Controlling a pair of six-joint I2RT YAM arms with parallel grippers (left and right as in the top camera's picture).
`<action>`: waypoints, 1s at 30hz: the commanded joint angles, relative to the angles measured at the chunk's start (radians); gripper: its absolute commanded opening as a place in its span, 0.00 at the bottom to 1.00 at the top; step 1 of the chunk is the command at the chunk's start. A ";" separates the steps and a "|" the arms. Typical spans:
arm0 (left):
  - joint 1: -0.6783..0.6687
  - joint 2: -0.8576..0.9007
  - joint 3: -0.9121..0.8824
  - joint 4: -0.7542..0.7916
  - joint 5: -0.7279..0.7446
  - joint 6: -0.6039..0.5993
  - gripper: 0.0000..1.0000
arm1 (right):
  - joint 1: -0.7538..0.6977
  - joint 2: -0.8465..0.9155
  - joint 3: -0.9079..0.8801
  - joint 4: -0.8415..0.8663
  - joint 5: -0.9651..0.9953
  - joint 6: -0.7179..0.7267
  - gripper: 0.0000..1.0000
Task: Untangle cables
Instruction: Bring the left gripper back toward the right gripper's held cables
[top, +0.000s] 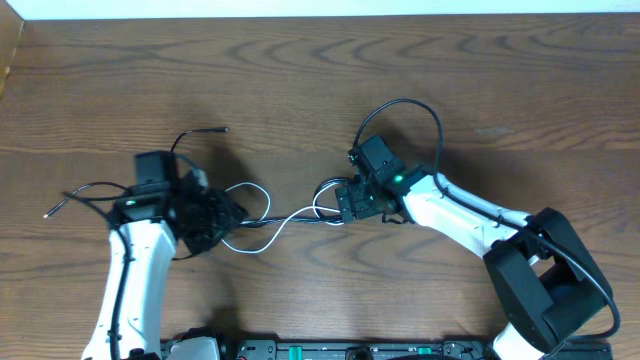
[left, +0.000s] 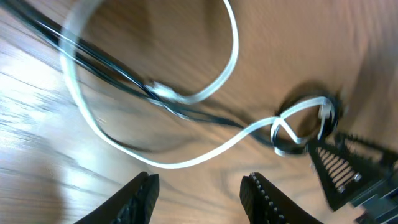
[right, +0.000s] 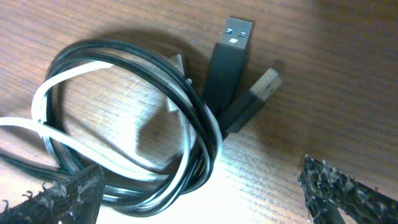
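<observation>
A white cable (top: 262, 232) and thin black cables (top: 300, 215) lie tangled on the wood between my two grippers. My left gripper (top: 222, 215) is partly open high over the cables. In the left wrist view its fingertips (left: 144, 186) stand just short of the white cable's (left: 155, 163) loop, with black cables (left: 112, 68) running beneath that loop. My right gripper (top: 343, 203) is open, low over a small coil of black and white cable (right: 199, 134). Two USB plugs (right: 231, 50) stick out past the coil. The coil's near edge lies between the fingers (right: 78, 193).
Thin black cords (top: 85, 192) trail left of the left arm, and another (top: 200, 132) curves behind it. A thicker black wire (top: 420, 110) arcs over the right wrist. The arm bases (top: 330, 350) line the front edge. The right gripper's ribbed finger (left: 345, 168) shows in the left wrist view.
</observation>
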 joint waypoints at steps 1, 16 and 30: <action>-0.105 0.010 -0.049 0.025 0.016 -0.103 0.49 | -0.059 -0.031 0.047 0.001 -0.092 -0.051 0.96; -0.425 0.011 -0.080 0.256 -0.198 -0.548 0.49 | -0.108 -0.010 0.014 0.022 -0.075 -0.153 0.98; -0.642 0.181 -0.080 0.408 -0.375 -0.756 0.49 | -0.101 -0.009 0.014 0.062 -0.076 -0.217 0.99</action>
